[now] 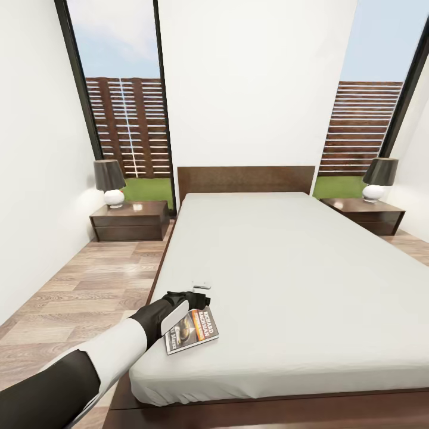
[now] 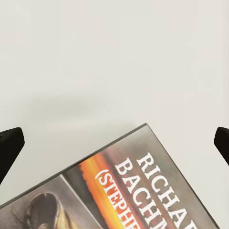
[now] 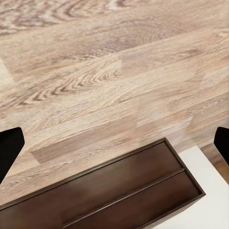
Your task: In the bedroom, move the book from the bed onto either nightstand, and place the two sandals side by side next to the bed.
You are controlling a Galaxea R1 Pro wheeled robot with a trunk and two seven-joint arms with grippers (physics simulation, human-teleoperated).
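Observation:
The book [image 1: 192, 331] lies flat on the bed [image 1: 286, 268] near its front left corner, its orange band and white lettering facing up. My left gripper [image 1: 193, 295] hovers just above the book's far edge. In the left wrist view the book [image 2: 129, 191] lies on the pale mattress below the left gripper [image 2: 117, 142], whose black fingertips [image 2: 10, 145] stand wide apart, open and holding nothing. My right gripper [image 3: 116, 145] is open over the wood floor and a corner of a dark wood cabinet. One nightstand [image 1: 130, 219] stands left of the headboard, another nightstand [image 1: 364, 214] right of it. The sandals are out of view.
Each nightstand carries a lamp, the left lamp [image 1: 111, 182] and the right lamp [image 1: 378, 179], with bare top beside it. Wood-plank floor [image 1: 77, 292] runs along the bed's left side to the white wall. Tall windows [image 1: 125, 119] flank the headboard [image 1: 245, 177].

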